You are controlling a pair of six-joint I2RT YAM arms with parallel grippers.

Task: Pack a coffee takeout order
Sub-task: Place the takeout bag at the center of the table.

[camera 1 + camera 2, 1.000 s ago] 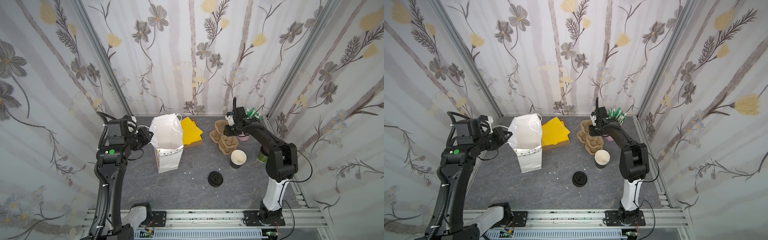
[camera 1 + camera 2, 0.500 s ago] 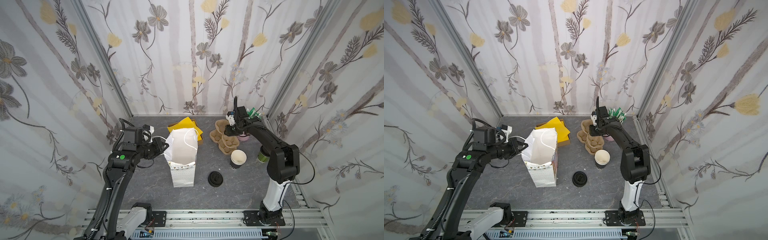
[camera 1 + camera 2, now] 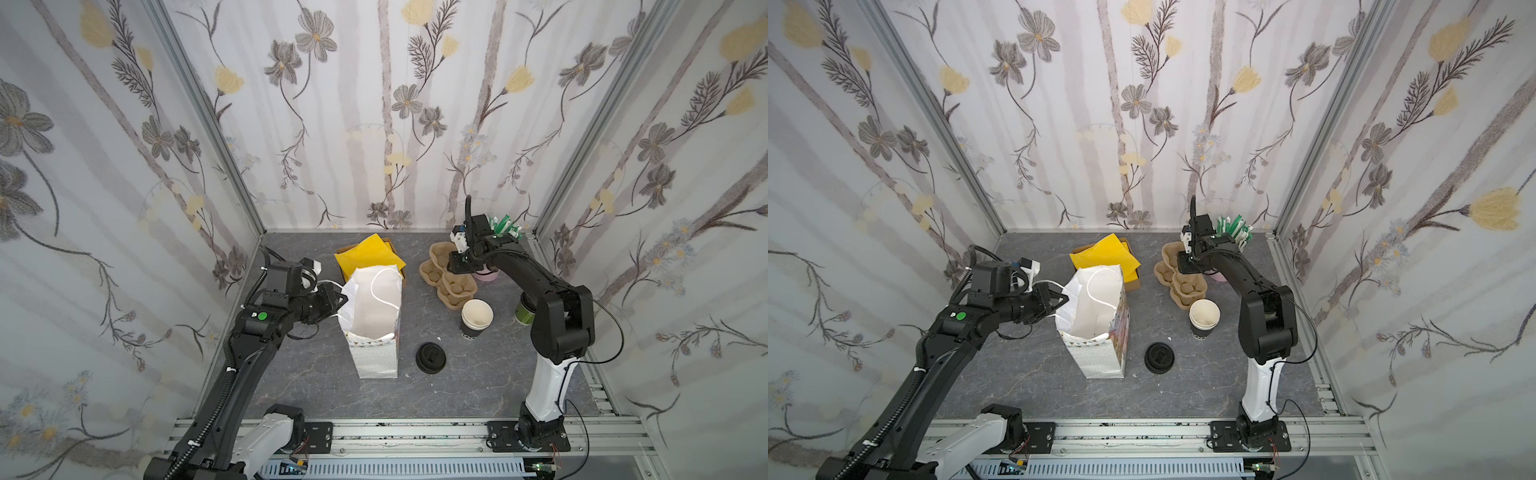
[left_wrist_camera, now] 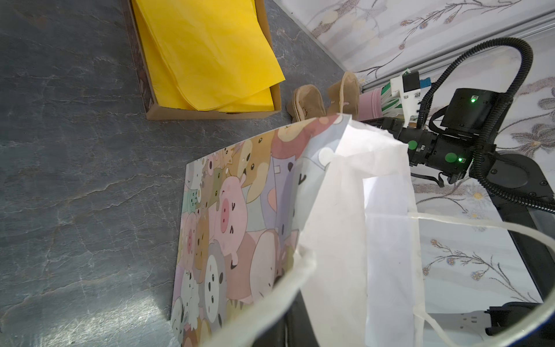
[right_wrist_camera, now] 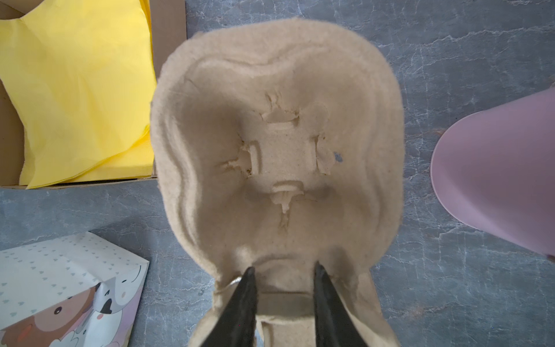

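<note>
a lab booth: floral wall panels (image 3: 374,124), aluminium framing (image 3: 210,124), arms (image 3: 249,357) bolted to a rail (image 3: 415,434).

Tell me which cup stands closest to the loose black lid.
The black-walled stacked cups with cream insides, just beyond the lid. The green cup sits behind the right arm; the pink cup is farther back.

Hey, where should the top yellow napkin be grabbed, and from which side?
Probably its free corner: the top napkin lies skewed on the stack, one corner riding over the cardboard tray wall toward the pulp carriers. Come down from above on that side and pinch the corner alone.
</note>
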